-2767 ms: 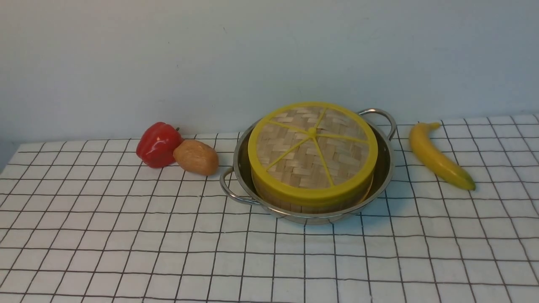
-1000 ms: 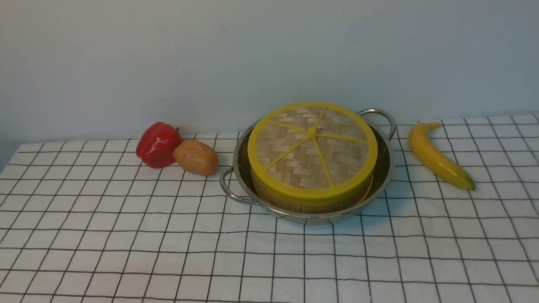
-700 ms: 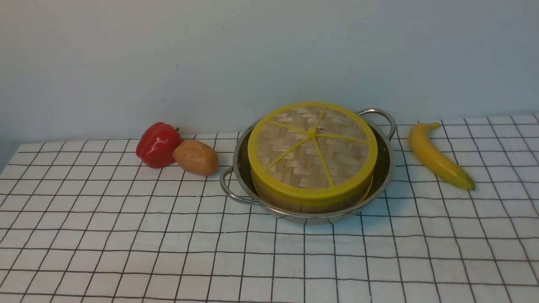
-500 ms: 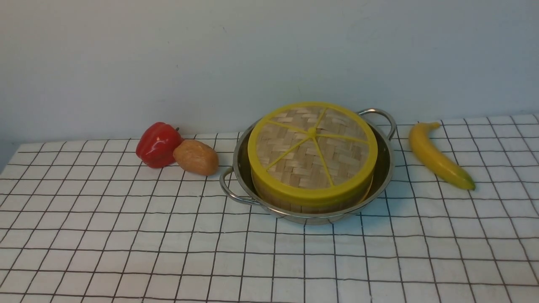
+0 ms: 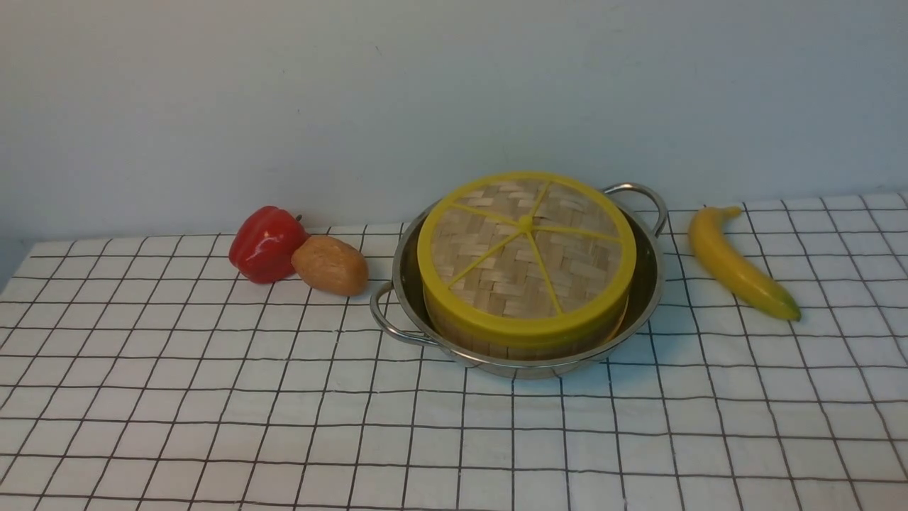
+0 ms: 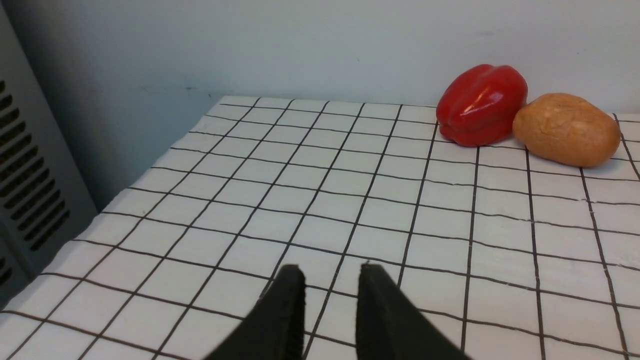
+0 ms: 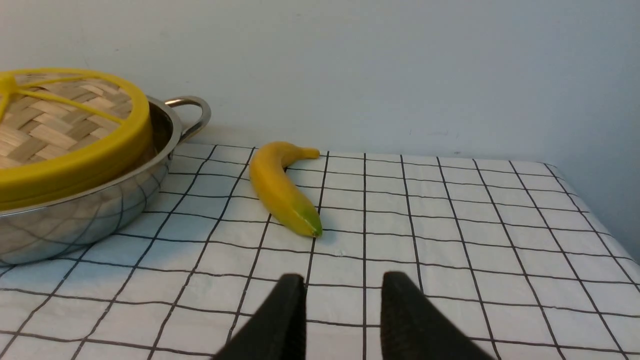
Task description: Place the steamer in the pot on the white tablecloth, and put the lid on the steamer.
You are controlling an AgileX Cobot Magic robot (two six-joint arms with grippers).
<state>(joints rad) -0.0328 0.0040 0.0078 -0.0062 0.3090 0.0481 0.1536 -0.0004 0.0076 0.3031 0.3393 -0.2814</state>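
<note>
The shiny pot stands on the white tablecloth at mid-table. Inside it sits the steamer, of which only the wooden wall shows. The lid, woven bamboo with a yellow rim and spokes, rests flat on top. Neither gripper appears in the front view. In the left wrist view my left gripper hangs open over bare cloth, far from the pot. My right gripper is open too, over cloth to the right of the pot and lid. Nothing is between either pair of fingers.
A red pepper and a brown potato lie just left of the pot. A banana lies to its right. A grey vented unit stands past the table's left edge. A pale wall runs behind the table.
</note>
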